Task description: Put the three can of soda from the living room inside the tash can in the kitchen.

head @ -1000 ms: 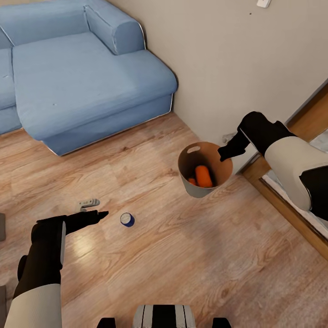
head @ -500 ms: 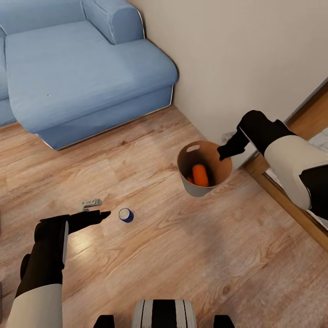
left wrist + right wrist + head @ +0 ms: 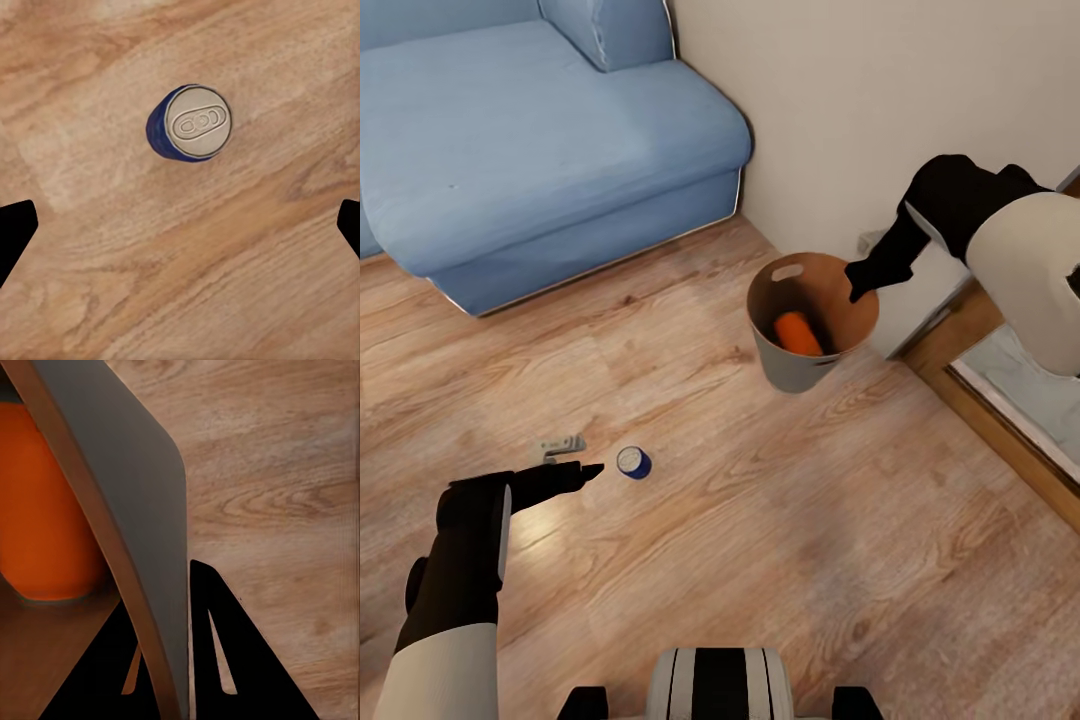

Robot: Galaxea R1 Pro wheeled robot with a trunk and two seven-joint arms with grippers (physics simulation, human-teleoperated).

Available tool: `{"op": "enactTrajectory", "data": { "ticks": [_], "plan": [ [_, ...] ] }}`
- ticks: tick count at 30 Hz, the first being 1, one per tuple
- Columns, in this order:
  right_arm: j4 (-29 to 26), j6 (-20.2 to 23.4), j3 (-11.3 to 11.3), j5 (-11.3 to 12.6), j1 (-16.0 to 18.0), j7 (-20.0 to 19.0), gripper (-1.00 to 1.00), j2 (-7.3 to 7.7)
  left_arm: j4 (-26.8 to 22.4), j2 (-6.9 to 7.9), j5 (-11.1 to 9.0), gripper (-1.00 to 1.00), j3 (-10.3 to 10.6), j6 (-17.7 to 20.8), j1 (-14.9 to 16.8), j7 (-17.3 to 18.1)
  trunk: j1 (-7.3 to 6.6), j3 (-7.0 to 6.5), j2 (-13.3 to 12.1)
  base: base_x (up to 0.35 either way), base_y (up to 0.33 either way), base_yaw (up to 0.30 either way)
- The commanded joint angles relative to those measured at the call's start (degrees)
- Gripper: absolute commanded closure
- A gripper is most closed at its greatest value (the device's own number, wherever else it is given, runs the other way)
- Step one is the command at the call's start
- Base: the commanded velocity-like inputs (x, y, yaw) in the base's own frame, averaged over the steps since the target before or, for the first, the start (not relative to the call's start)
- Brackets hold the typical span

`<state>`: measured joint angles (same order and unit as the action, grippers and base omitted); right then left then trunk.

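A blue soda can (image 3: 633, 462) with a silvery top stands upright on the wood floor. My left gripper (image 3: 575, 472) hovers just beside it, open; in the left wrist view the can (image 3: 191, 124) lies ahead of the wide-spread fingertips (image 3: 15, 232). The trash can (image 3: 792, 372), pale grey outside and brown inside, hangs tilted above the floor near the wall. My right gripper (image 3: 857, 285) is shut on its rim, with the bin wall (image 3: 142, 510) between the fingers. An orange can (image 3: 798, 333) lies inside the bin, close up in the right wrist view (image 3: 45, 510).
A blue sofa (image 3: 540, 130) fills the far left, against a beige wall (image 3: 880, 90). A small grey part of my left gripper shows beside the blue can. A wooden door threshold (image 3: 1000, 430) runs along the right. My base (image 3: 720, 690) shows at the bottom edge.
The head view has shifted a little toward the floor. My right arm has risen, lifting the trash can, and the orange can has slid inside it. The left gripper holds its place.
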<state>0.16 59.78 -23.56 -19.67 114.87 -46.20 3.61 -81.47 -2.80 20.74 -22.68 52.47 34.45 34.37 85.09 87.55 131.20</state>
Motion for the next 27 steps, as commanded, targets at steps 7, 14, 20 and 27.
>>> {"op": "enactTrajectory", "data": {
  "ticks": [7,14,20,27],
  "plan": [
    [1.9,0.2,-2.3,0.5,4.9,-0.2,1.0,-0.59,0.0,-0.08,-0.1,-1.0,0.2,0.0,0.0,0.0,1.54,1.81,2.8,0.0,0.0,0.0],
    [2.1,0.2,-2.6,0.3,8.1,-0.2,1.0,-1.22,0.1,-0.79,0.1,-1.0,0.3,-0.1,0.0,0.0,3.08,3.47,5.6,0.0,0.0,0.0],
    [2.2,0.2,-2.7,0.3,9.8,-0.2,1.0,-2.88,0.0,-0.87,0.1,-1.0,0.3,-0.1,0.0,0.0,4.39,4.88,8.0,0.0,0.0,0.0],
    [2.3,0.2,-4.7,0.3,11.5,-0.2,1.0,-4.67,0.1,-0.89,0.1,-1.0,0.4,-0.1,0.0,0.0,5.93,6.4,10.8,0.0,0.0,0.0]
  ]
}}
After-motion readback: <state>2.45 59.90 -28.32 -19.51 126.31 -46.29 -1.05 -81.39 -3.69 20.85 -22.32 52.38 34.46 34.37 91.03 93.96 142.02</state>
